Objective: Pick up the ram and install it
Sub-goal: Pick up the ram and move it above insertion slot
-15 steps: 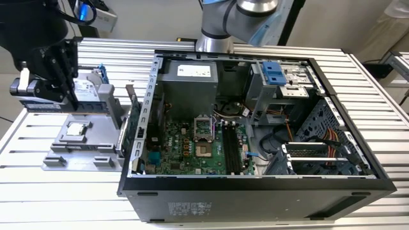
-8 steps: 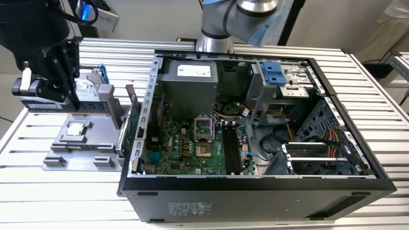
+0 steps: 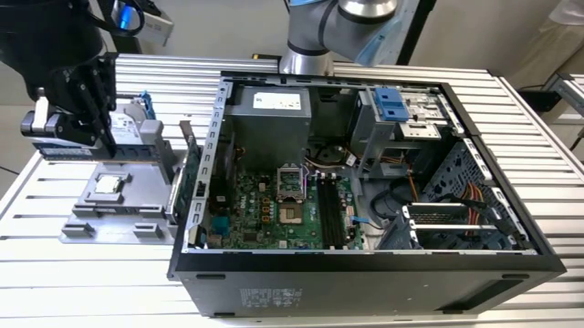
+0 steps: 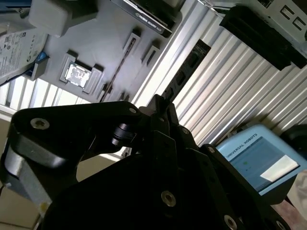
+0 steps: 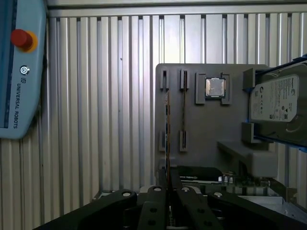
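Claw (image 5: 168,189) clamped tight on the ram (image 5: 167,134) (seen edge-on), over the grey tray (image 5: 211,139).

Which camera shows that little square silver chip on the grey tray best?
The first wrist view: the silver chip faces the camera squarely in its grey tray. The second wrist view shows the chip tilted; the exterior view shows the chip from afar.

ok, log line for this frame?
phase: pick | end effector: shut on thin blue circuit-board ram stick, seen edge-on | over: grey plastic parts tray | install: not done
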{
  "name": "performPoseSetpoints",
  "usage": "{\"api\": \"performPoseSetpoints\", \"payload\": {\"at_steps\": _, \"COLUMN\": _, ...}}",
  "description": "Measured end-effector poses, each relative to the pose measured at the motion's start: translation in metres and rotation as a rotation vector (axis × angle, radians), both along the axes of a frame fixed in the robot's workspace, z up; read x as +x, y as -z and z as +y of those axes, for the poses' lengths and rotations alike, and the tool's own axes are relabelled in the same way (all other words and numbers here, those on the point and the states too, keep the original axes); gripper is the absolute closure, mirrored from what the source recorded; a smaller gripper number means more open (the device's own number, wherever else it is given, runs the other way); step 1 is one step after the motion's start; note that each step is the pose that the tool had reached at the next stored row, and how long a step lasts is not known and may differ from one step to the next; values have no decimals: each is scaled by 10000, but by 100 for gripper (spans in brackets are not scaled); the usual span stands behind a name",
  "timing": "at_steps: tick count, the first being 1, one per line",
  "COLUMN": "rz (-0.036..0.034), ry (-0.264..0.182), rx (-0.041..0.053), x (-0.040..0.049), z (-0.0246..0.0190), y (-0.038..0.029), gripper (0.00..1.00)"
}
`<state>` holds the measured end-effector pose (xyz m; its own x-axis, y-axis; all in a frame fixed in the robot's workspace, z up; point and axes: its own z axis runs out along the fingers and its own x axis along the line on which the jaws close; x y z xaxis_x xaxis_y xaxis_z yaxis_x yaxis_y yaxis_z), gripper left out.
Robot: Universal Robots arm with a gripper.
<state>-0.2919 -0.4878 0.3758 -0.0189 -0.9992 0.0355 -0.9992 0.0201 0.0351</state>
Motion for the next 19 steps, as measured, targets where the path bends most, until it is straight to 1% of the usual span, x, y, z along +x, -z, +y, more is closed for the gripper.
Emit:
{"api": "performPoseSetpoints", "payload": {"at_steps": 10, "rz": 1, "ry": 0, "rx": -1, "x": 39, "z": 0, "y": -1, "gripper": 100}}
{"api": "performPoseSetpoints", "payload": {"at_steps": 19, "rz": 0, "ry": 0, "rx": 0, "x": 117, "z": 0, "y": 0, "gripper": 100}}
